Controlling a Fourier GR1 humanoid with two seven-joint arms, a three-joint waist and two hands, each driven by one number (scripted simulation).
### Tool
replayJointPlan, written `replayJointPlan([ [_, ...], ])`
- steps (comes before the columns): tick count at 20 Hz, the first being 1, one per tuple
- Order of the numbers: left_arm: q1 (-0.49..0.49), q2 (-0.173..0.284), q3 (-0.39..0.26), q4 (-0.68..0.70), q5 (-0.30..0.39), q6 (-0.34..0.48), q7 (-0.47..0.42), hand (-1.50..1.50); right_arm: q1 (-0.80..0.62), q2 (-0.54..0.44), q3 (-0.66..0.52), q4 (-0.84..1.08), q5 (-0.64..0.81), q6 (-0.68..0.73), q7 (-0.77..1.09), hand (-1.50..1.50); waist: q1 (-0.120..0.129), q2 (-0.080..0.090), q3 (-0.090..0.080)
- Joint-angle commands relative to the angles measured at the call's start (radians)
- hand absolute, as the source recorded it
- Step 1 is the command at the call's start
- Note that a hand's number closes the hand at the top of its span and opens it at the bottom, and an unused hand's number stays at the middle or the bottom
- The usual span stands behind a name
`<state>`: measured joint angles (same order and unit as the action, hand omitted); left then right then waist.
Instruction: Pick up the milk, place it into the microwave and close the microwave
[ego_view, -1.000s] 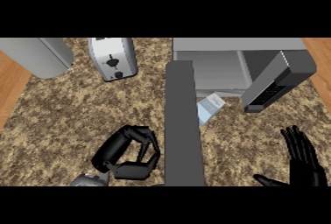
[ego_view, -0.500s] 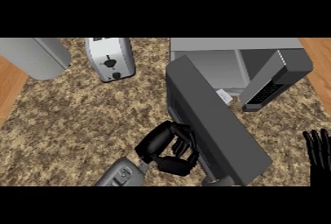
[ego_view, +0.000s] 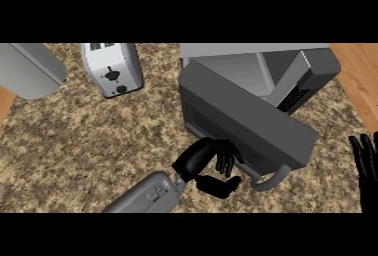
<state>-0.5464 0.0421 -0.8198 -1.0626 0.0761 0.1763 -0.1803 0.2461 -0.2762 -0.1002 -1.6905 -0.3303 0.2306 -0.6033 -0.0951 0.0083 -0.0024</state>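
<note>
The microwave (ego_view: 255, 50) stands at the back right of the counter. Its dark grey door (ego_view: 244, 117) is swung partway across the opening, and a slice of the pale inside (ego_view: 232, 75) still shows above it. No milk is visible; the door covers most of the cavity. My left hand (ego_view: 201, 161) is open, with its fingers (ego_view: 225, 157) resting against the outer face of the door near its lower edge and its thumb (ego_view: 219, 187) below. The door's curved handle (ego_view: 272, 181) is just right of that hand. My right hand (ego_view: 367, 160) rests open at the right edge, fingers up.
A silver toaster (ego_view: 111, 67) stands at the back, left of the microwave. A rounded grey appliance (ego_view: 28, 70) sits at the far left corner. Speckled counter (ego_view: 88, 145) stretches in front of both. Wooden floor (ego_view: 358, 75) shows past the counter's right edge.
The door has swung from edge-on to angled across the opening, hiding the milk carton seen in front of the microwave a second ago. My left hand has moved right with the door. The right hand slid toward the edge.
</note>
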Motion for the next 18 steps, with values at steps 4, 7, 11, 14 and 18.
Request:
replayJointPlan([
  [4,-0.126,-0.041,-0.085,0.043,0.195,0.099,-0.009,-1.50,-0.058,-0.069,0.003,-0.095,-0.070,0.074,0.082,-1.50,-0.069,0.019,-0.003],
  [7,-0.146,-0.041,-0.078,0.066,0.250,0.125,-0.061,1.50,-0.071,-0.050,0.047,-0.097,-0.068,0.094,0.076,-1.50,-0.104,0.035,-0.003],
  [11,-0.226,-0.042,-0.052,0.068,0.329,0.138,-0.103,1.50,-0.080,-0.076,0.051,-0.135,-0.078,0.111,0.104,-1.50,-0.148,0.039,-0.004],
  [14,-0.284,-0.042,-0.031,0.099,0.374,0.149,-0.101,1.50,-0.099,-0.105,0.040,-0.160,-0.091,0.129,0.117,-1.50,-0.180,0.044,-0.003],
  [18,-0.347,-0.042,-0.012,0.140,0.421,0.169,-0.110,1.50,-0.116,-0.111,0.027,-0.182,-0.112,0.115,0.141,-1.50,-0.213,0.052,-0.002],
])
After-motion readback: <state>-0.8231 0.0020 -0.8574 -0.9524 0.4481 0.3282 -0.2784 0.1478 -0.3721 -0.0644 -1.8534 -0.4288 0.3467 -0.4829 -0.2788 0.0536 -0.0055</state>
